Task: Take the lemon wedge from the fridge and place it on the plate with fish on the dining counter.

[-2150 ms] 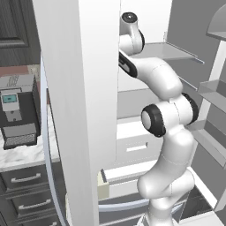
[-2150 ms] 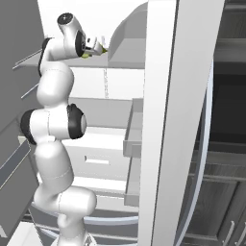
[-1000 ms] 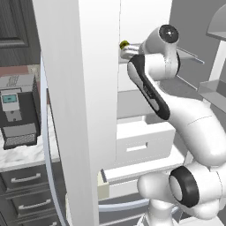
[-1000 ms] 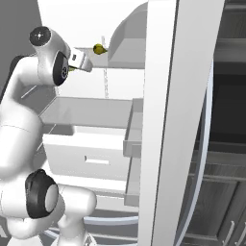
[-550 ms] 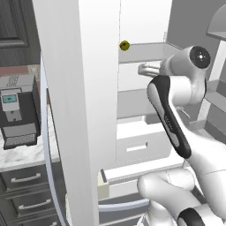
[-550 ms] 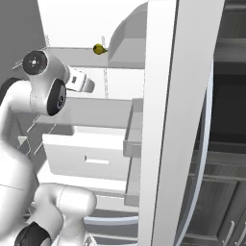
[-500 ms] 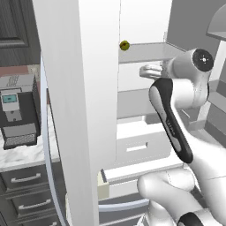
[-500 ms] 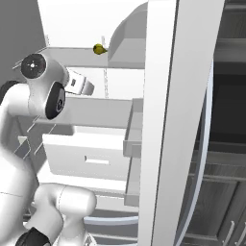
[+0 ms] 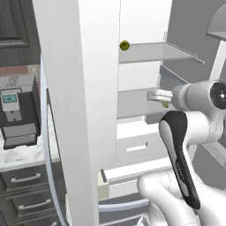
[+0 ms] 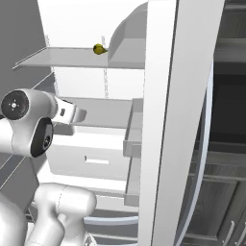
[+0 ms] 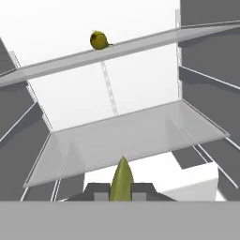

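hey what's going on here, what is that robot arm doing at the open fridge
The white robot arm is working at the open fridge. Its end effector is shut on the lemon wedge, a small yellow-green piece pinched between the fingertips, and sits level with the lower glass shelf. A small round yellow fruit sits on the upper shelf. The wedge has not yet reached the plate with fish.
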